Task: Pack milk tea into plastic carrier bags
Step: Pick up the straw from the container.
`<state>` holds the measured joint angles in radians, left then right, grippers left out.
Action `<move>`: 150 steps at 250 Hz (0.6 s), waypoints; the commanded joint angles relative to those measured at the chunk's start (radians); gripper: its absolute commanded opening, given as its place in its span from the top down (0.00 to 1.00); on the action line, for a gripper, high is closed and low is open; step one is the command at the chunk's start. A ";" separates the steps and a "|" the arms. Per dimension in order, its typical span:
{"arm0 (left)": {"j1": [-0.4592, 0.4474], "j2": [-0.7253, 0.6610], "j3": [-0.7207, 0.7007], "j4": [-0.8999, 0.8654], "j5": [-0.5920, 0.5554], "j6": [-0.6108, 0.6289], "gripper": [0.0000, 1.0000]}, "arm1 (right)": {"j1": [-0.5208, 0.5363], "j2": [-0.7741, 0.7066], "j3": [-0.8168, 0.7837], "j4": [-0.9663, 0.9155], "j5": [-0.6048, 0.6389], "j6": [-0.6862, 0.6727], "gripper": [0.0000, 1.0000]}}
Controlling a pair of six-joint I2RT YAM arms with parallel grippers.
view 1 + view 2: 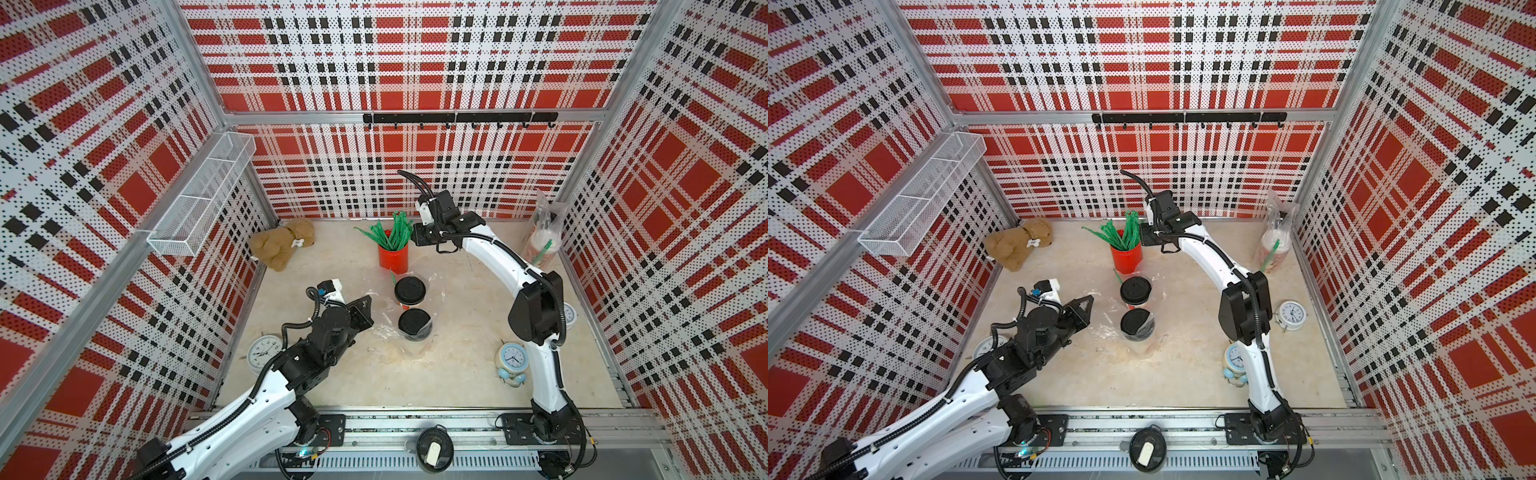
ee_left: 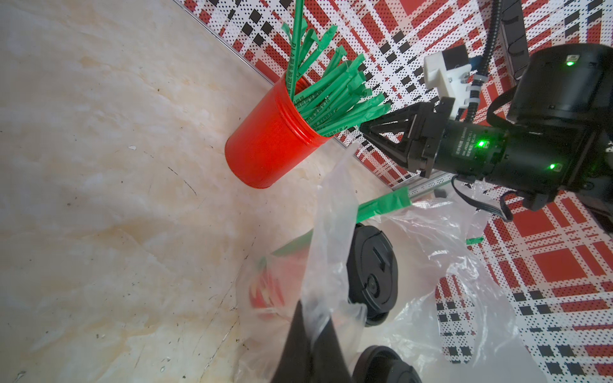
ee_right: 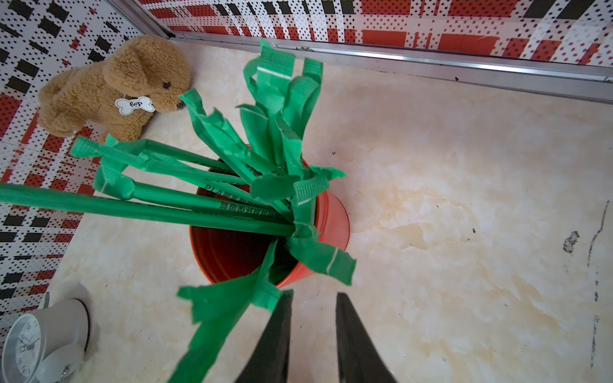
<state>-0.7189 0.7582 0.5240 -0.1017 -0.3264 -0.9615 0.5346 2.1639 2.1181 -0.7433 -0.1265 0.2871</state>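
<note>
Two milk tea cups with black lids stand upright mid-counter, the farther cup (image 1: 409, 289) just behind the nearer cup (image 1: 414, 322), both inside a crinkled clear bag (image 1: 384, 330) whose loose plastic spreads on the counter (image 1: 457, 365) around them. A green straw (image 2: 381, 204) pokes out of this bag by the farther cup. The left claw (image 2: 313, 328) is clamped tight on a fold of the bag's plastic, beside the cups. A second bag (image 1: 547, 216) stands in the far right corner against the wall, holding a white-lidded cup (image 1: 540, 241) with a green straw across it; how many cups it holds I cannot tell. Behind the first pair stands a red tub (image 1: 394, 257) filled with green wrapped straws (image 3: 232, 199), their sleeves printed "PLA" followed by Chinese characters too small to read. The right claw (image 3: 313, 295) hovers at the tub's rim, its fingers a narrow gap apart with nothing between them. In the far left corner sits a plush dog (image 3: 116, 83) wearing a bone-shaped tag (image 3: 134, 105) that reads "dog".
</note>
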 commanded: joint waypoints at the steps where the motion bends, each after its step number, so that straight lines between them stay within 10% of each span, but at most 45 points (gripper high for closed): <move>1: 0.011 -0.007 -0.013 -0.009 -0.011 -0.006 1.00 | 0.005 -0.066 -0.019 0.054 0.005 0.015 0.73; 150: 0.013 -0.010 -0.014 -0.010 -0.009 -0.008 1.00 | 0.019 -0.087 -0.035 0.075 0.002 0.022 0.71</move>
<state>-0.7185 0.7582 0.5205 -0.1017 -0.3244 -0.9623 0.5495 2.0975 2.0792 -0.6979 -0.1230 0.3004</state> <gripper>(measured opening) 0.046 0.289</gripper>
